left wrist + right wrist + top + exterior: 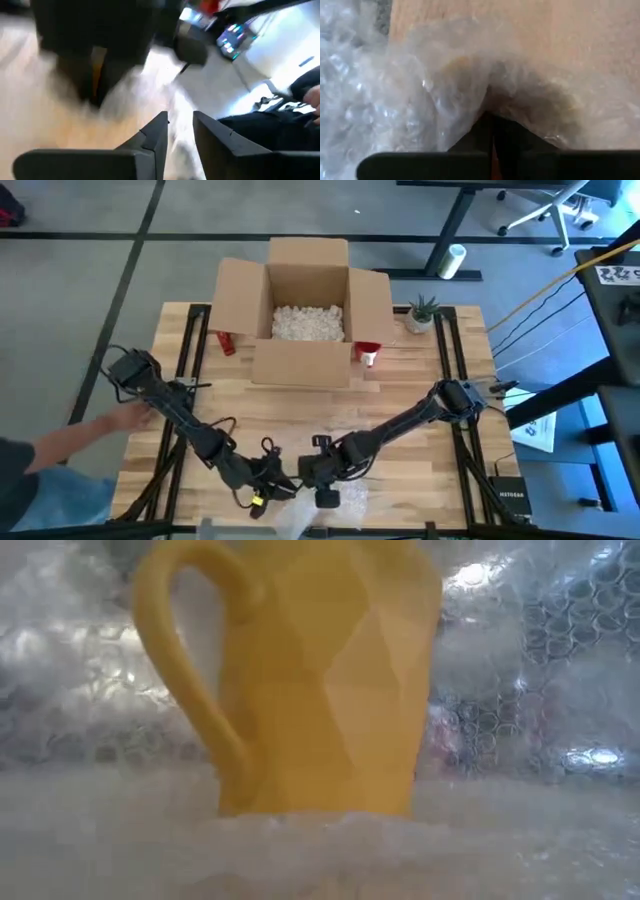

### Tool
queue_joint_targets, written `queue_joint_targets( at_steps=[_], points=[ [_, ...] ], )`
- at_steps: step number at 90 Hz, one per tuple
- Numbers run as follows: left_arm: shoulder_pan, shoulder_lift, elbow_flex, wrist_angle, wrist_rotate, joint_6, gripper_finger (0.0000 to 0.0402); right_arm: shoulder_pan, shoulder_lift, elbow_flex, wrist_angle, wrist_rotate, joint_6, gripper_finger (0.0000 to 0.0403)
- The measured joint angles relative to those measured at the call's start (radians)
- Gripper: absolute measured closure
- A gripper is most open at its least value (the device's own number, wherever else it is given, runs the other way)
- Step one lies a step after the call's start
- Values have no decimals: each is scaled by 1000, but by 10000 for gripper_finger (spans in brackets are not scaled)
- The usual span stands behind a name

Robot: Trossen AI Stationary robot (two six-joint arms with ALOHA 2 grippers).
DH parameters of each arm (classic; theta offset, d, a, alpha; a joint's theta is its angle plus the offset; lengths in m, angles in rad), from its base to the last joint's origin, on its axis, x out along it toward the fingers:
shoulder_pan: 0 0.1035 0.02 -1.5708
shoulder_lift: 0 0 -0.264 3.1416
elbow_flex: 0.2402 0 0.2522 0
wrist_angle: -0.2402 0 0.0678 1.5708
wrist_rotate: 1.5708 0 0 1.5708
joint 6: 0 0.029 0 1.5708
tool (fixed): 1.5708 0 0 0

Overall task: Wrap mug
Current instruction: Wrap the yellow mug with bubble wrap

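- Low view: the yellow faceted ceramic mug [320, 680] stands upright on a clear sheet of bubble wrap [520, 670], which also rises behind it, at the table's near edge.
- The right gripper [492, 120] is pinched closed on a fold of the wrap; a hard tug could tip the mug or tear the film.
- The left gripper [180, 132] hangs close by, fingers slightly apart, holding nothing; crowding risks a collision.
- If the pinch slips, the fold falls back.
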Motion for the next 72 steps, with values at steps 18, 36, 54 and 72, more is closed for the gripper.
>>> queue_joint_targets(
  at_steps=[18,36,54,72],
  points=[
    [-42,0,0,-59,0,-97,328,-7,0,-2,16,-6,3,403],
    [-51,24,0,-29,-1,-148,328,-7,0,-3,40,-6,3,403],
    [-47,104,9,136,41,-139,328,-13,1,-3,51,-6,3,403],
    [-24,137,93,151,35,7,328,-24,2,-3,64,-17,3,403]
  ],
)
